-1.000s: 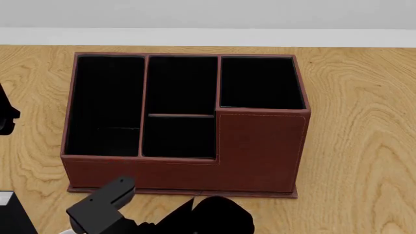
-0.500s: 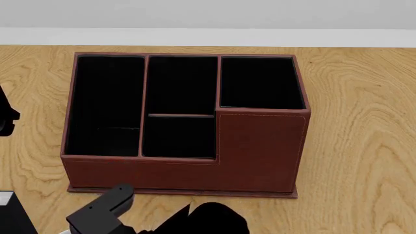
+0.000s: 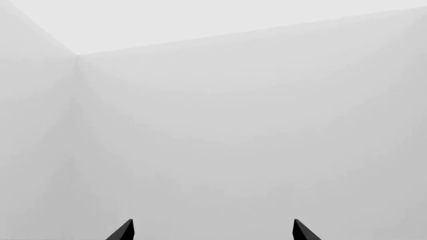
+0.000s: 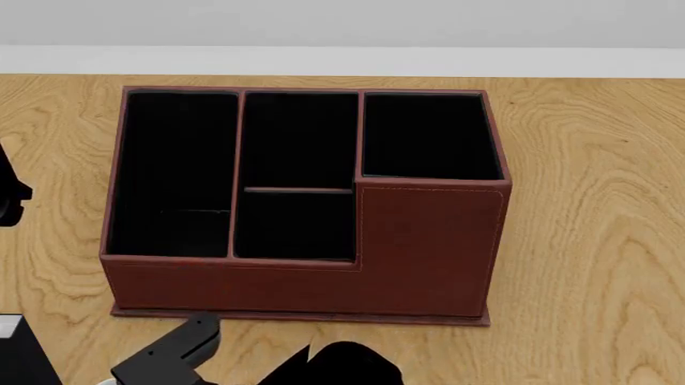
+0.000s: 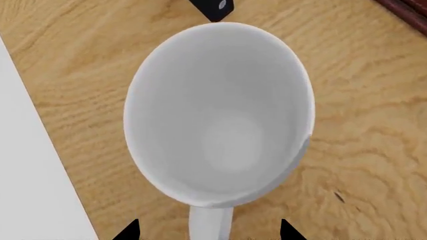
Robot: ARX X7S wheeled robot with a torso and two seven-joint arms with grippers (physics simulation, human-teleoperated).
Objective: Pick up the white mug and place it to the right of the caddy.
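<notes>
The white mug [image 5: 219, 115] stands upright on my wood-grain counter [image 4: 599, 200], below my parted, empty right jaws. The caddy [image 4: 305, 200] sits near a pale wall [image 4: 342, 24]. My left jaws, also parted, face bare walls.

head: high, tilted down and forward over the caddy [image 4: 305, 200] on the wooden surface [image 4: 599, 200], wall behind | right wrist: straight down, very close into the white mug [image 5: 220, 115], same wood grain, caddy edge at a corner | left wrist: faces only blank pale walls, shares nothing
</notes>
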